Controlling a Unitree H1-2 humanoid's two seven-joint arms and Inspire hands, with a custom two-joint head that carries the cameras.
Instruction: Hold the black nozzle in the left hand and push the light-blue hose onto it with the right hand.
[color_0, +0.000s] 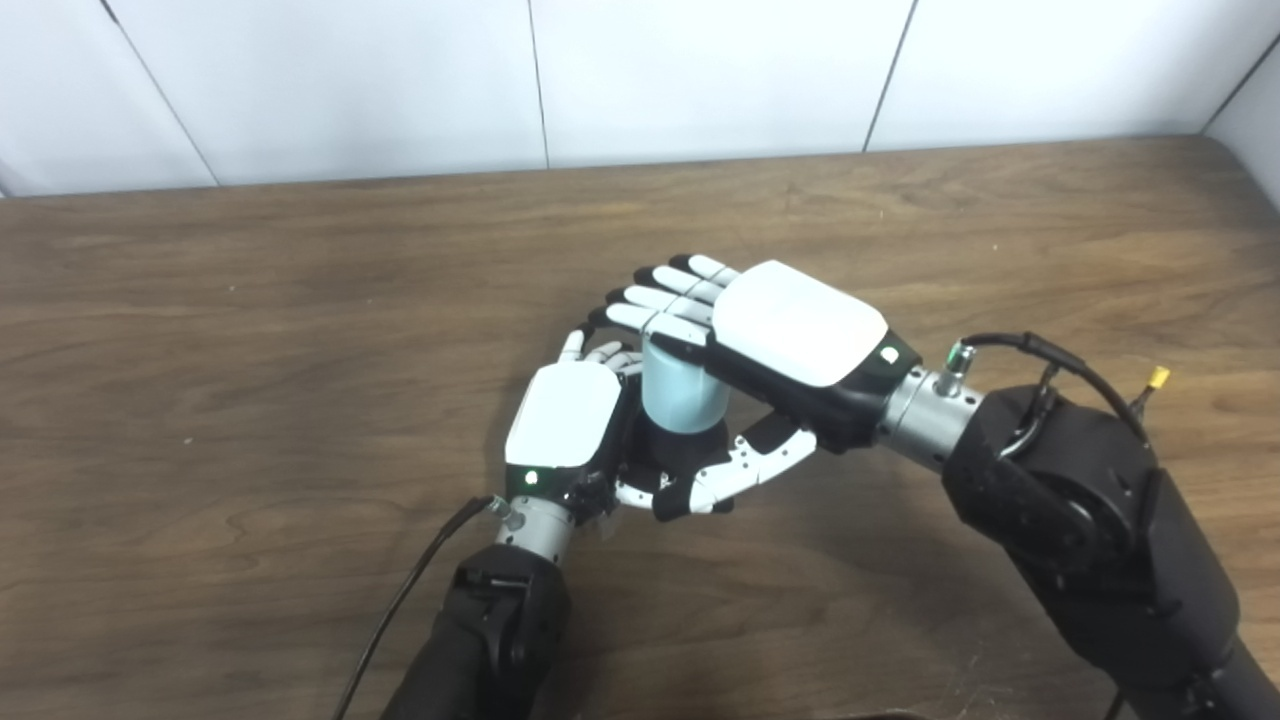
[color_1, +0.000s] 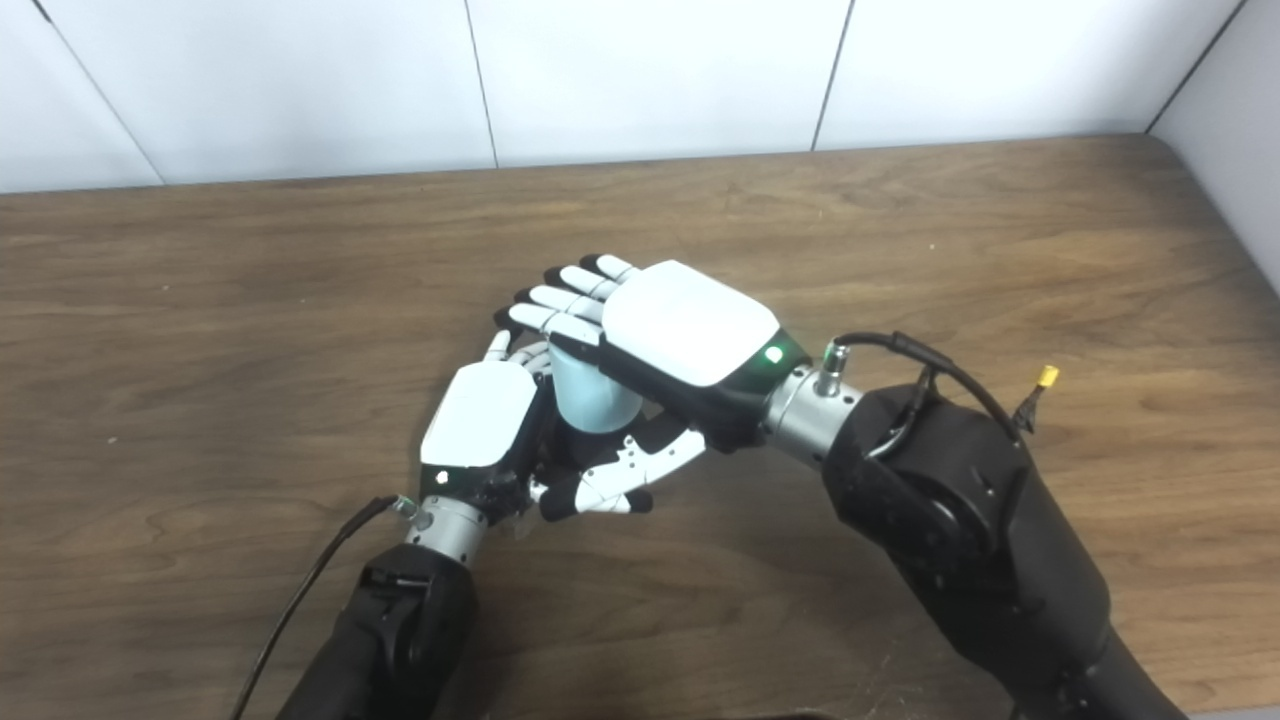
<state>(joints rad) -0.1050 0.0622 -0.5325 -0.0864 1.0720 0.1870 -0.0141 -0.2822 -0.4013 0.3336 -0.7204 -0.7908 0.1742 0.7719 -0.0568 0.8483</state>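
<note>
between both robot hands, light-blue hose (color_0: 684, 390) sits atop black nozzle (color_0: 668, 458).

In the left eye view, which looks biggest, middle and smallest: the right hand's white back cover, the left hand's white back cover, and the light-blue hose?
1. White back cover of the right hand, largest.
2. White back cover of the left hand.
3. Light-blue hose, though the hands hide part of it, so its whole size is unsure.

Right robot hand (color_1: 668, 340) holds light-blue hose (color_1: 592, 395) beside left robot hand (color_1: 478, 420).
</note>
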